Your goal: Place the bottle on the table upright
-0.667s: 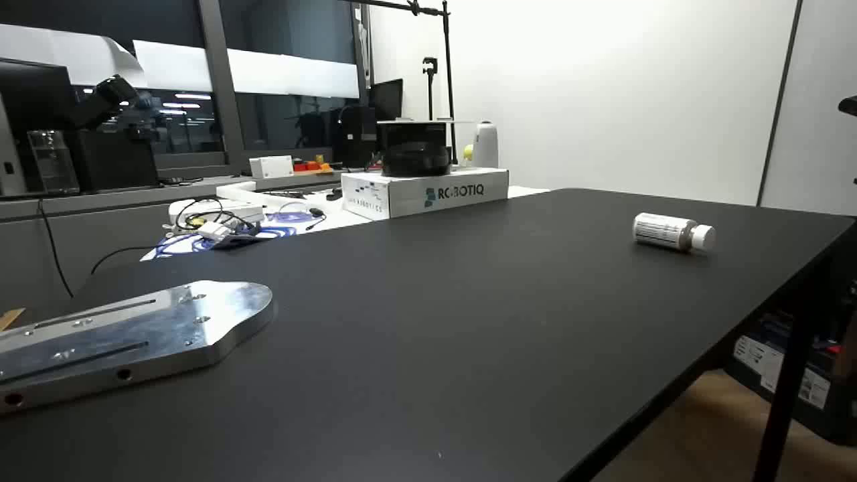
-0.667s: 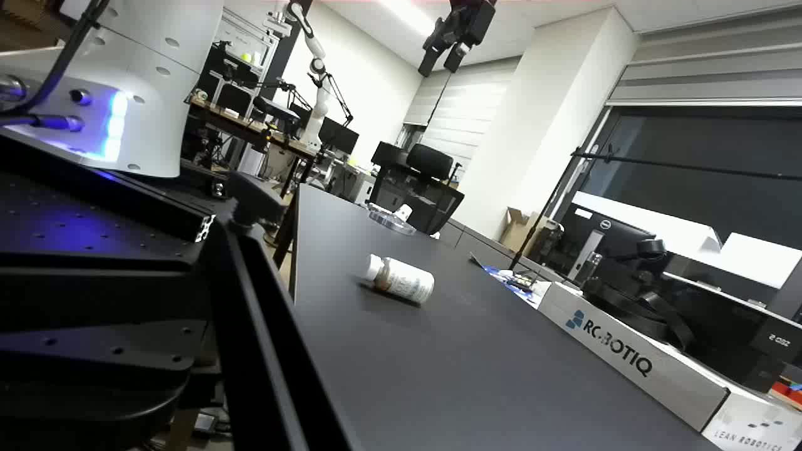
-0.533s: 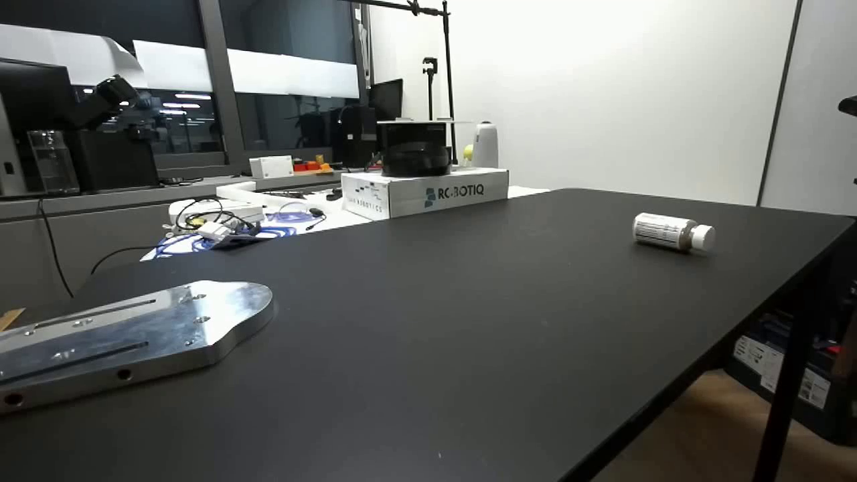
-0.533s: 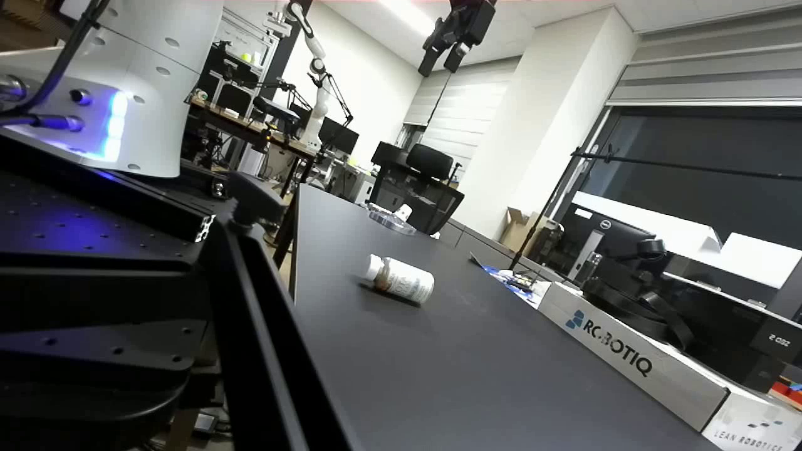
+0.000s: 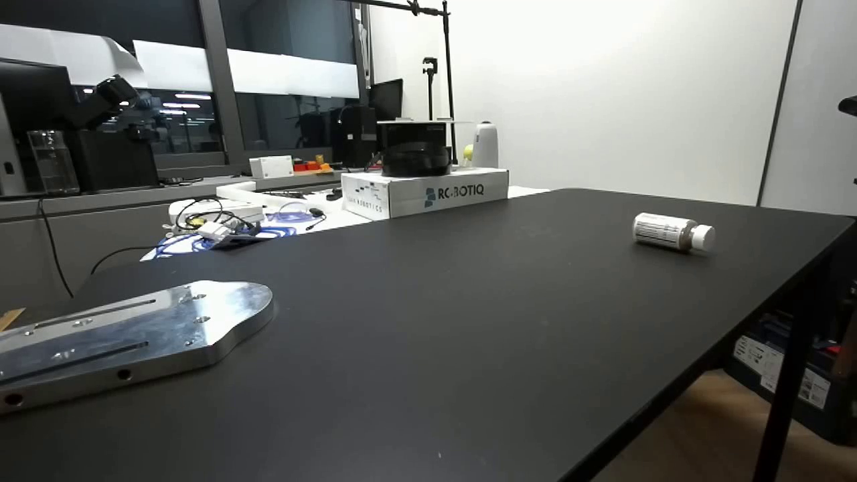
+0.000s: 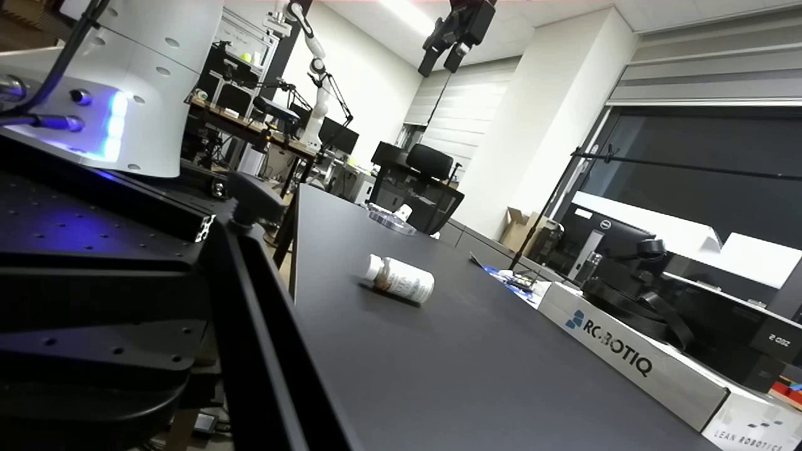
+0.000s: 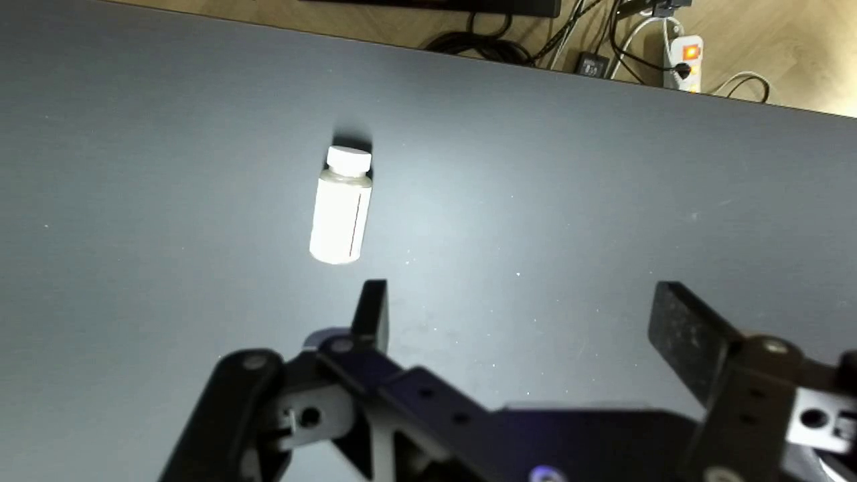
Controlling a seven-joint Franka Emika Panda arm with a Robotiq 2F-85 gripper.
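Note:
A small white-labelled bottle with a white cap lies on its side on the black table. It shows in both exterior views [image 5: 659, 231] [image 6: 407, 280] and in the wrist view [image 7: 340, 217]. The table [image 5: 428, 335] also shows in the wrist view [image 7: 502, 167]. My gripper [image 6: 440, 66] is high above the table in an exterior view, well apart from the bottle. In the wrist view my gripper [image 7: 522, 288] has its fingers wide apart with nothing between them. There the bottle lies beyond the left fingertip, its cap pointing away from the gripper.
A shiny metal plate [image 5: 167, 321] lies at one end of the table. A long white Robotiq box [image 5: 448, 193] with black items on it stands along the table's side. Cables [image 5: 227, 231] lie beside it. The table edge [image 7: 469, 50] runs beyond the bottle's cap.

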